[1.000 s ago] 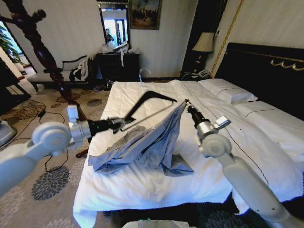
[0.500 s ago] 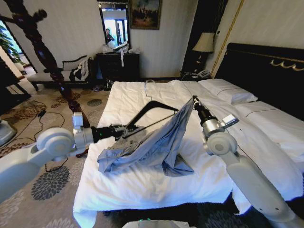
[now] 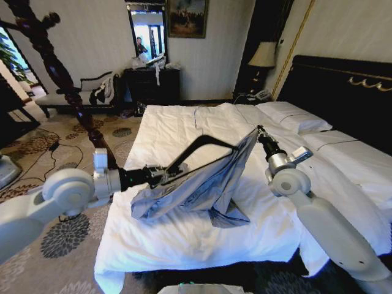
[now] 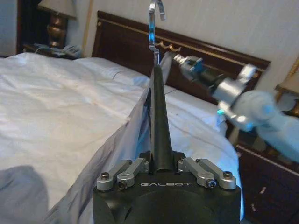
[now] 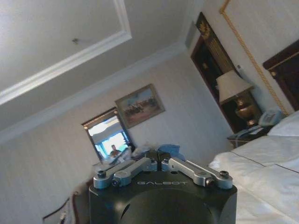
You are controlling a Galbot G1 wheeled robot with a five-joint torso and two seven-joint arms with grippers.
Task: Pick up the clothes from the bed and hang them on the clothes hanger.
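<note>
Hanger arm entering the lifted shirt above the bed's foot-side half

The left gripper (image 3: 160, 174), fingers closed on one end of the slim black straight-armed clothes hanger (image 3: 197, 147), holds it with its long axis running from the gripper up toward the right gripper (image 3: 258, 130); in the left wrist view its silvery wire hook (image 4: 155, 23) points straight up. The right gripper pinches a top corner of the thin grey-blue soft-fabric shirt (image 3: 199, 184), stretching it into a taut, creased sheet that slopes from there toward the left gripper, its lower folds resting on the rumpled white duvet of the wide bed (image 3: 177, 239), nearer the foot edge than the pillows. The hanger's far arm appears tucked behind the cloth's upper edge, so I judge threading goes along that axis, the left arm nearer.
</note>
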